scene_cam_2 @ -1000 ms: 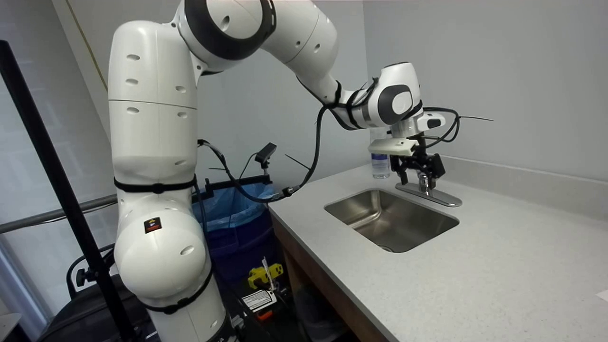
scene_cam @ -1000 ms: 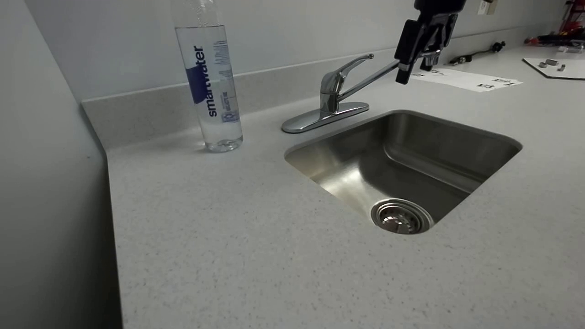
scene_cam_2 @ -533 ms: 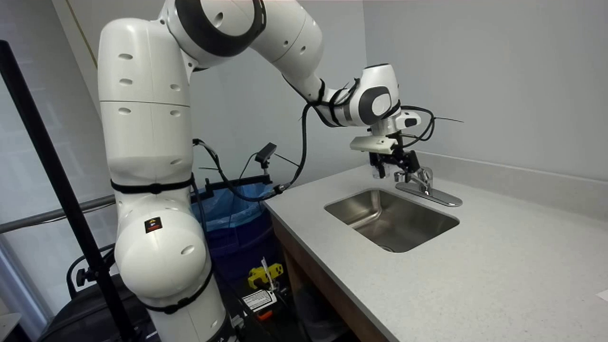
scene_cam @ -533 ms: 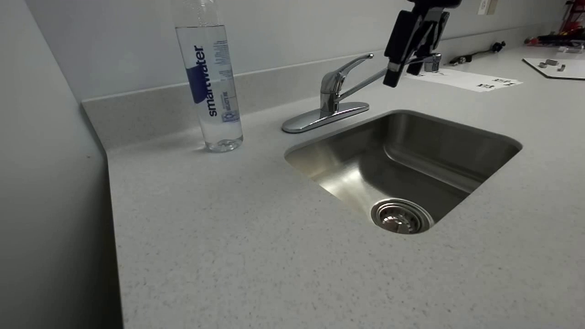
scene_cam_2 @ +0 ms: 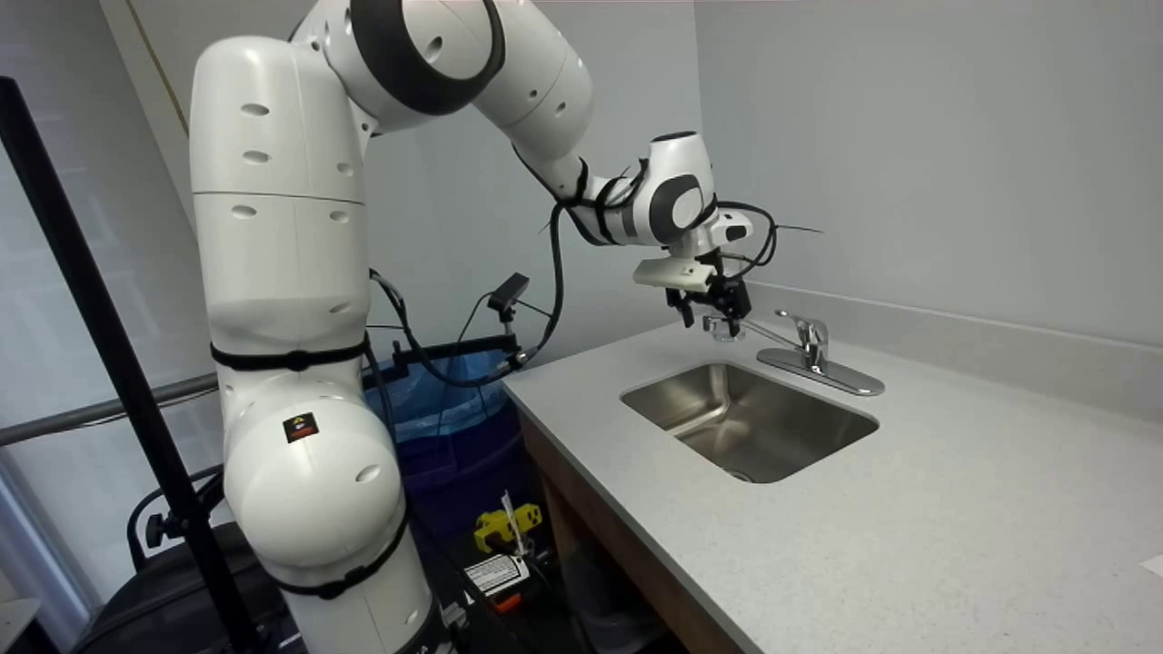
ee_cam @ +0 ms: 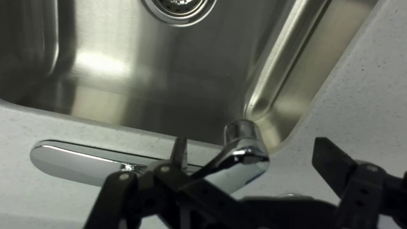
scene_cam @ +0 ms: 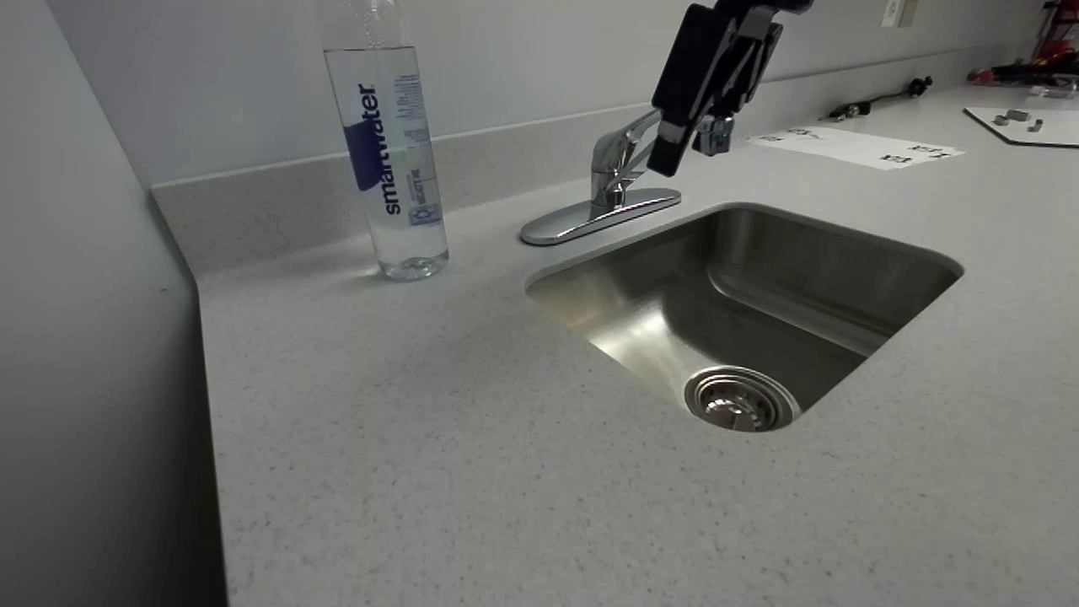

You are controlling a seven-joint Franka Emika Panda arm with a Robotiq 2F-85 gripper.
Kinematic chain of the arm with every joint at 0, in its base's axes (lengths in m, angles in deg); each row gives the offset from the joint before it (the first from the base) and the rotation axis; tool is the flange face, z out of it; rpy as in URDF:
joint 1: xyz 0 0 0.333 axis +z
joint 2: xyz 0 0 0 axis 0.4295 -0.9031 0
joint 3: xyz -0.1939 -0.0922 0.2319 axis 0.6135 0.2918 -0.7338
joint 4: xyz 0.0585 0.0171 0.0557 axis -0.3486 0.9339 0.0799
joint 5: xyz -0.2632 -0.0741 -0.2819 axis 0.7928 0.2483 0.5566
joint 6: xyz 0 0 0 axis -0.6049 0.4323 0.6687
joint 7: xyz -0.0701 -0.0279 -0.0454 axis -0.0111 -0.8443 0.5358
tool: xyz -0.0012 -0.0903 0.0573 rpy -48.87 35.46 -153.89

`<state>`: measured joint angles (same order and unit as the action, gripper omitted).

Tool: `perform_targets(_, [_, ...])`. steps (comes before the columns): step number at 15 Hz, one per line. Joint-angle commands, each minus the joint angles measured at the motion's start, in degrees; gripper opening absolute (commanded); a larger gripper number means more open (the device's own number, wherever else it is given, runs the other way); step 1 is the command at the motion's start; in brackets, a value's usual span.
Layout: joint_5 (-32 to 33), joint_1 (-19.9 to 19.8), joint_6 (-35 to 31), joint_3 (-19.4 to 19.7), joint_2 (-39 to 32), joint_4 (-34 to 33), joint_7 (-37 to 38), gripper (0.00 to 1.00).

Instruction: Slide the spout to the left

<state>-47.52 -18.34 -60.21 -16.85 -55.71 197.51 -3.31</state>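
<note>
The slim chrome spout reaches left from the faucet body in an exterior view. It is partly hidden behind the gripper in an exterior view. Its chrome base plate lies behind the sink. My black gripper is at the spout's outer end, with its fingers pointing down on either side. In the wrist view, the gripper is wide open and the spout's end lies between the fingers, nearer the left finger. I cannot tell whether that finger touches the spout.
A water bottle stands left of the faucet; in an exterior view it is mostly hidden behind the gripper. The short lever handle tops the faucet body. The steel sink lies in front. A wall and low backsplash run behind.
My gripper has moved left in both exterior views. The spout has swung the same way, its outer end now farther left; the base plate and bottle have not moved.
</note>
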Motion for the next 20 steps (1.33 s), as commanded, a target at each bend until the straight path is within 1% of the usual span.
perform_targets(1, [-1.3, 2.6, -3.5, -1.3, -0.7, 0.0, -0.3, 1.00])
perform_targets(5, [-1.8, 3.7, -4.7, -2.4, -0.9, -0.2, -0.7, 1.00])
perform_targets(8, [-1.3, 3.3, -3.5, -2.1, 0.1, 0.3, -1.3, 1.00])
perform_targets(14, [-2.4, 0.5, 0.1, -0.2, 3.1, 1.9, -4.3, 1.00])
perform_targets(17, [-3.2, -1.6, 3.5, 1.5, 4.8, 1.8, -6.3, 1.00])
perform_targets(20, [-6.1, -3.0, 7.7, 2.3, 7.1, 2.4, -9.3, 1.00])
